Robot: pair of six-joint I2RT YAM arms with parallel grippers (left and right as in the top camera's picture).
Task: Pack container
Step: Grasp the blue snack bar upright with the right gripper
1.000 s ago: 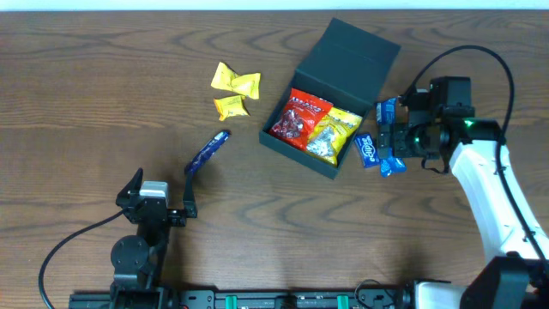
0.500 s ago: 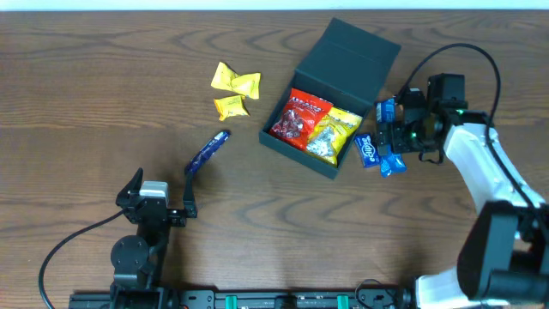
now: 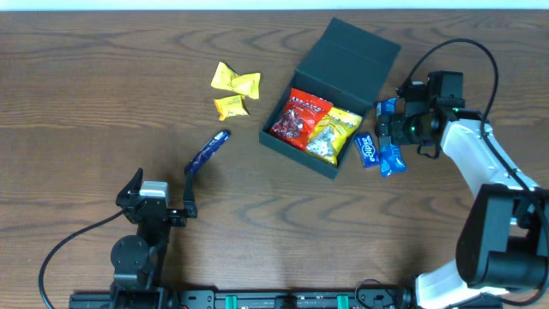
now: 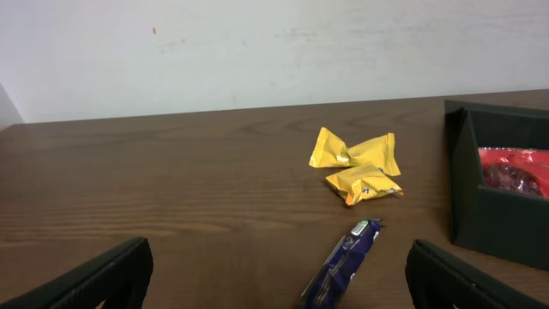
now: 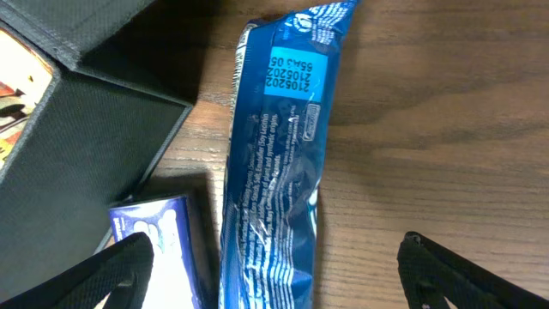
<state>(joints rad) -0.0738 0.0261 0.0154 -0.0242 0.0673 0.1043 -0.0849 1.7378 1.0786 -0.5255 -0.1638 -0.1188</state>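
**A:** Right gripper [image 5: 287,273] is seen spread wide, nothing pinched. A glossy blue foil packet [image 5: 279,154] is straddled across its narrow width, long axis running straight out between the fingers.

**B:** Agreed. The container [image 5: 94,146] is found just beside that packet, on the gripper's left. Matte dark card, square, flap lid thrown back, with a red packet [image 3: 296,116] and a yellow packet [image 3: 334,133], both crinkly, already inside.

**A:** So a short carry leftward is probably called for. A 2nd, smaller blue packet [image 5: 154,236] is tucked against the container's side.

**B:** Left gripper [image 4: 283,283] is parked open too, well apart from the box. A dark blue bar [image 4: 343,257] and 2 yellow pillow packs [image 4: 364,183] are found nearer it.
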